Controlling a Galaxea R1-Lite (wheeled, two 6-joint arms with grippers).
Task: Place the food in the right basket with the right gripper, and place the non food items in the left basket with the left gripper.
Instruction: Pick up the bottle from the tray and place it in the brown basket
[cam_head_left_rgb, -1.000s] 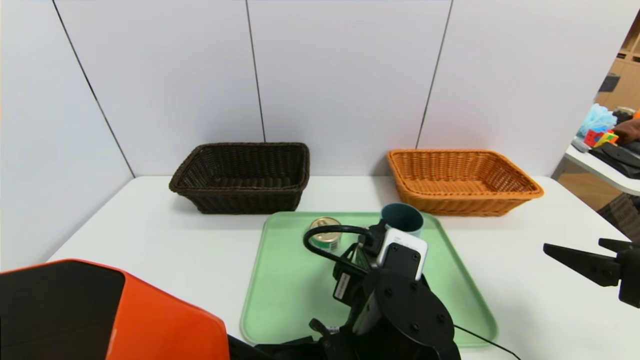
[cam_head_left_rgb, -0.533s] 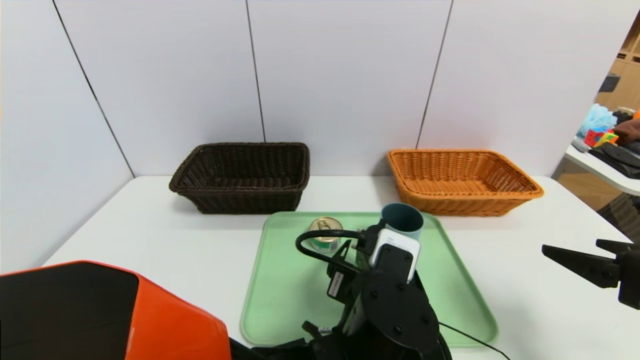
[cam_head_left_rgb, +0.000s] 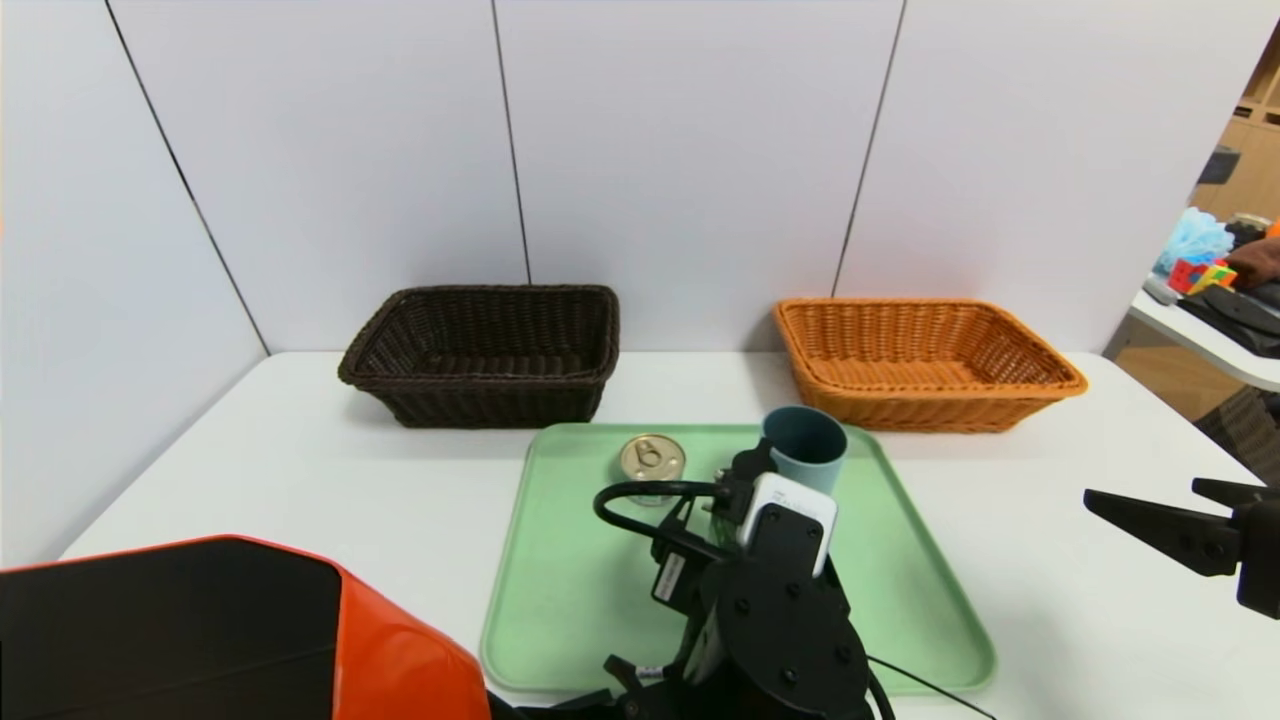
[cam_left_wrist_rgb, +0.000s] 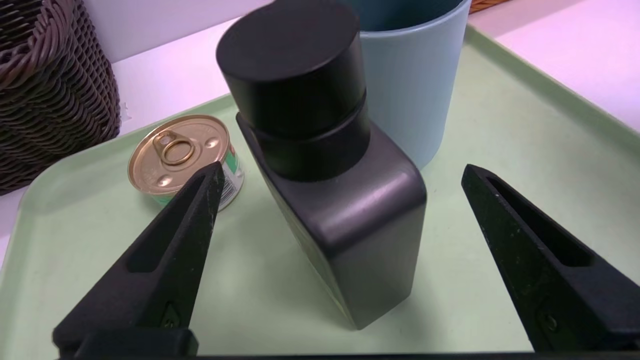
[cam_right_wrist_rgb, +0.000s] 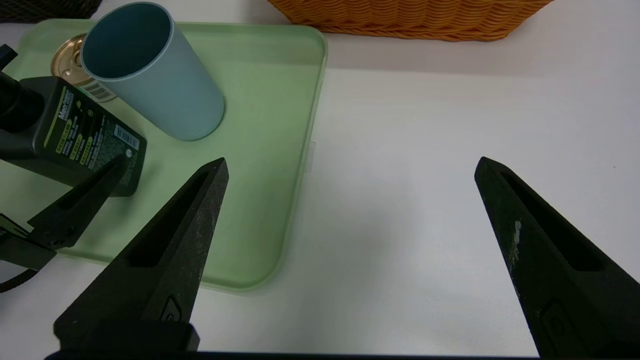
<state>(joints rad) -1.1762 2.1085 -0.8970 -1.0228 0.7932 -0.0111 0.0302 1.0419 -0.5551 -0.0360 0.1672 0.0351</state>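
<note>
A black round-capped bottle (cam_left_wrist_rgb: 345, 215) with a green label (cam_right_wrist_rgb: 80, 135) stands on the green tray (cam_head_left_rgb: 570, 590). My left gripper (cam_left_wrist_rgb: 342, 169) is open around it, one finger on each side with gaps to the bottle. In the head view the left wrist hides the bottle. The blue-grey cup (cam_head_left_rgb: 805, 440) stands upright just behind the bottle. The small gold-lidded tin can (cam_head_left_rgb: 652, 458) sits to its left. The dark brown left basket (cam_head_left_rgb: 480, 355) and the orange right basket (cam_head_left_rgb: 920, 360) stand at the back. My right gripper (cam_head_left_rgb: 1145, 492) hovers open over bare table right of the tray.
A white table (cam_head_left_rgb: 300, 480) carries everything, and grey wall panels stand close behind the baskets. A side table with clutter (cam_head_left_rgb: 1215, 300) stands off to the far right. The left arm's orange shell (cam_head_left_rgb: 230, 640) fills the near-left corner.
My left arm has sunk a little and edged left over the tray, so the can's lid now shows whole in the head view. The right arm has not moved.
</note>
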